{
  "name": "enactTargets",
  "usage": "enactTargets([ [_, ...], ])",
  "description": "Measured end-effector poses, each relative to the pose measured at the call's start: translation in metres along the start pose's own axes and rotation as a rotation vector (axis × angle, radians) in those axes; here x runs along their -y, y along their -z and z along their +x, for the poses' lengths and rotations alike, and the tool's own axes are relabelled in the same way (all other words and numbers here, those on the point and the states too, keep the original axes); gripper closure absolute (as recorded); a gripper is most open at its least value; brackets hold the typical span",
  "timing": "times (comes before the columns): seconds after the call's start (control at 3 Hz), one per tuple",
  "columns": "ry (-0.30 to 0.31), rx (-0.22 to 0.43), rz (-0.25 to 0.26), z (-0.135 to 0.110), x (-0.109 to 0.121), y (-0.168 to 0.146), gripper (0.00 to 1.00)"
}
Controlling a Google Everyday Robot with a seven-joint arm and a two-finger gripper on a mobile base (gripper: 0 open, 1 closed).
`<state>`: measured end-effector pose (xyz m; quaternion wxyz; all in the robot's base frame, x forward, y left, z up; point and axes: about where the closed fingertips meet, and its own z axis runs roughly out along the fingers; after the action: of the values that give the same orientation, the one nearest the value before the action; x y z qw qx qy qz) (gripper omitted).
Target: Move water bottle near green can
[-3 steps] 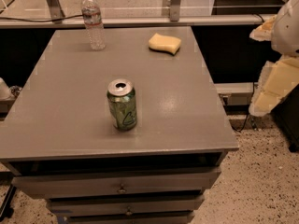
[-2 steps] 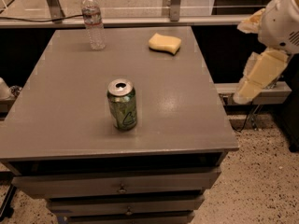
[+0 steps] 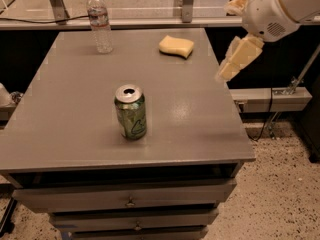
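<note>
The water bottle (image 3: 99,21) stands upright at the far left of the grey table (image 3: 65,134); it is clear, with a white cap and a label band. The green can (image 3: 131,112) stands upright near the middle of the table, closer to the front, with its silver top open. My gripper (image 3: 226,41) hangs in the air over the table's right edge, at the end of the white arm (image 3: 280,6). Its pale fingers (image 3: 239,58) are spread apart and hold nothing. It is far from both the bottle and the can.
A yellow sponge (image 3: 176,46) lies at the far right of the table, close to the gripper. A railing with metal posts (image 3: 188,4) runs behind the table. Drawers (image 3: 130,201) are below the tabletop. Speckled floor and a cable (image 3: 270,129) are to the right.
The arm and gripper have moved to the left, from beside the table's right side to above its right edge. The bottle, can and sponge have not moved.
</note>
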<state>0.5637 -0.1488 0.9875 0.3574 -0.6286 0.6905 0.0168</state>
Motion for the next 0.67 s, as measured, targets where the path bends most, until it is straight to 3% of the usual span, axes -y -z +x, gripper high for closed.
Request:
enactTargets([
  [0.33,0.006,0.159,0.023,-0.0314,0.0305,-0.0420,0.00],
  [0.67,0.006,0.159,0.023,-0.0314,0.0305,-0.0420,0.00],
])
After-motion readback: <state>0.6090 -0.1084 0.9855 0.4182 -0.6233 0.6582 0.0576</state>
